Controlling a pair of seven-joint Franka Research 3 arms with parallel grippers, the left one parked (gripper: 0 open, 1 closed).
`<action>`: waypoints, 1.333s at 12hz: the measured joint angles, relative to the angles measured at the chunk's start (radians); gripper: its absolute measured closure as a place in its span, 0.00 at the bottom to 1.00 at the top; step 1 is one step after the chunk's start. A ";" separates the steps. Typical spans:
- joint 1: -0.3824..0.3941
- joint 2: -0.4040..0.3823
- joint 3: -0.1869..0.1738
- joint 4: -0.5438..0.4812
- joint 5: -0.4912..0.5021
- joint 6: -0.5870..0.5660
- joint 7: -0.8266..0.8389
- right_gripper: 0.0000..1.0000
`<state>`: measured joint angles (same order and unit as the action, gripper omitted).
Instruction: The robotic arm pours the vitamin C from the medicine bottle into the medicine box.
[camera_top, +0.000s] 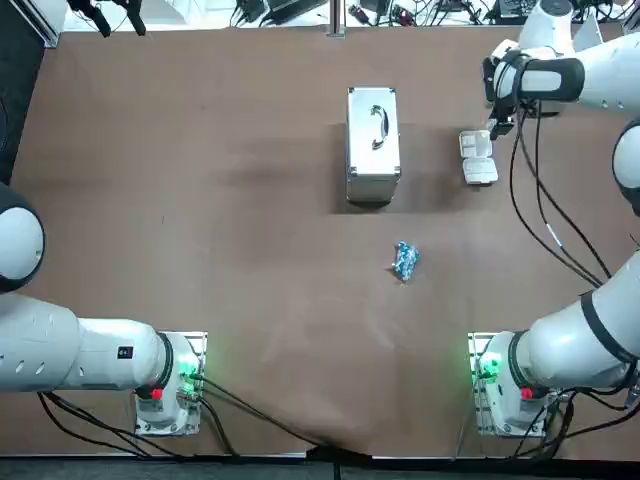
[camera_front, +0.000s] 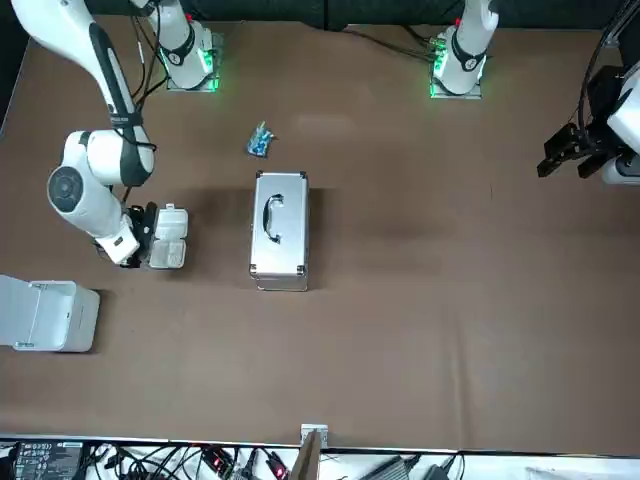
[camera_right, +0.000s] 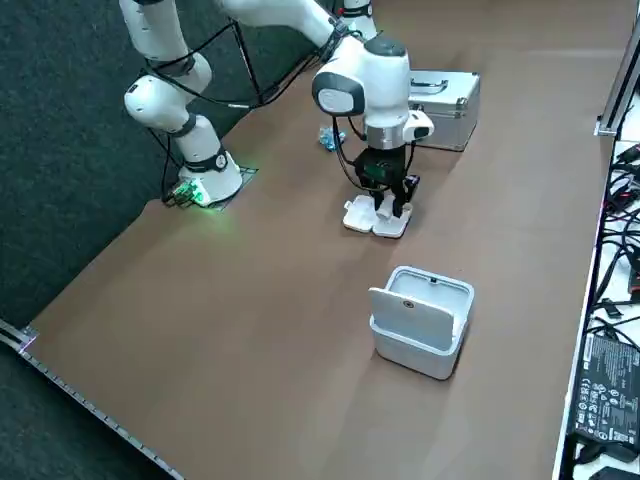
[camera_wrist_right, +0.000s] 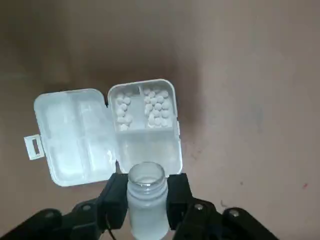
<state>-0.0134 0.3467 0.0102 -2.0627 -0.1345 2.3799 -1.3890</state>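
The white medicine box (camera_wrist_right: 110, 131) lies open on the brown table, its lid folded flat to one side. Small white tablets fill two of its compartments (camera_wrist_right: 145, 106); the larger compartment looks empty. My right gripper (camera_wrist_right: 146, 192) is shut on a translucent white medicine bottle (camera_wrist_right: 146, 205), whose open mouth points toward the box just above its edge. From overhead the box (camera_top: 478, 157) sits at the far right with the gripper (camera_top: 500, 125) right beside it. In the front view the gripper (camera_front: 140, 235) hovers next to the box (camera_front: 168, 238). From the right side the gripper (camera_right: 390, 195) hangs over the box (camera_right: 377, 218).
A silver metal case (camera_top: 373, 145) with a handle lies at mid-table, left of the box. A small blue packet (camera_top: 404, 261) lies nearer the bases. A white open bin (camera_right: 420, 320) stands beyond the box toward the table's far right corner.
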 joint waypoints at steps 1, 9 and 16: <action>0.012 -0.002 0.000 -0.001 -0.058 0.000 0.047 0.57; 0.087 -0.001 0.033 -0.008 -0.514 -0.020 0.374 0.57; 0.093 0.001 0.063 -0.029 -0.700 -0.083 0.468 0.57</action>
<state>0.0800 0.3481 0.0730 -2.0920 -0.8341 2.2964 -0.9208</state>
